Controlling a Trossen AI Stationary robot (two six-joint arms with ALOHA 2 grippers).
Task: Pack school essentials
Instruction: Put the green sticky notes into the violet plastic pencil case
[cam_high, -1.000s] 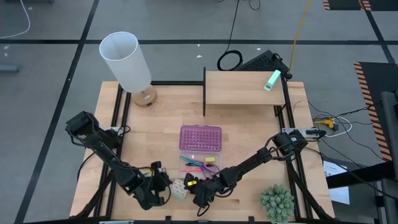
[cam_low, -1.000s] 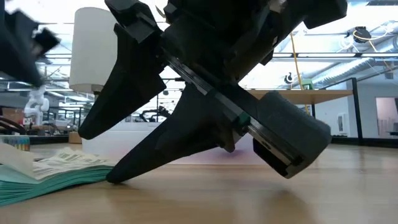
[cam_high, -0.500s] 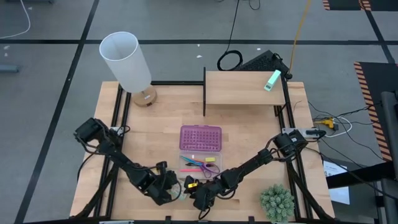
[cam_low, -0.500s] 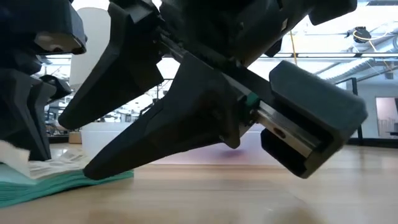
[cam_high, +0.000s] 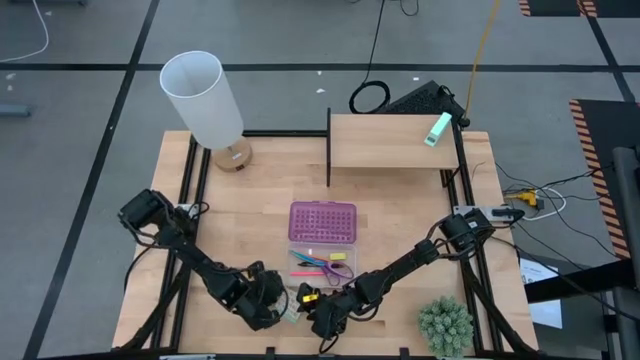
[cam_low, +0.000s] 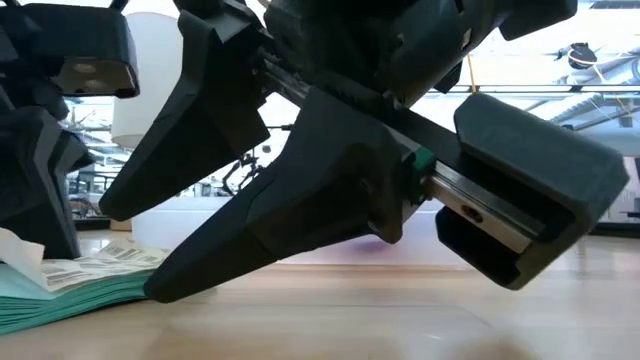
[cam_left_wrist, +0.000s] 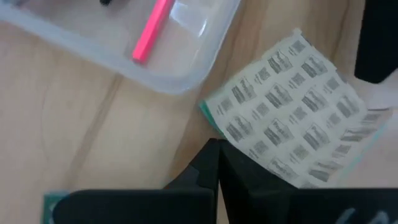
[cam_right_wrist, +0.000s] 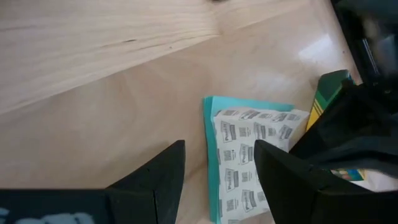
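Wooden table, clear case, pale patterned pack, lamp

Both arms are matte black — jointed links trailing thin dark cables. The right gripper shows wedge-shaped black fingers, a silver rail, one small green marking.

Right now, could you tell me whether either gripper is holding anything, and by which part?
Nothing is held. The right gripper is open above the pale patterned pack. The left gripper is down at that pack, but a grip cannot be told.
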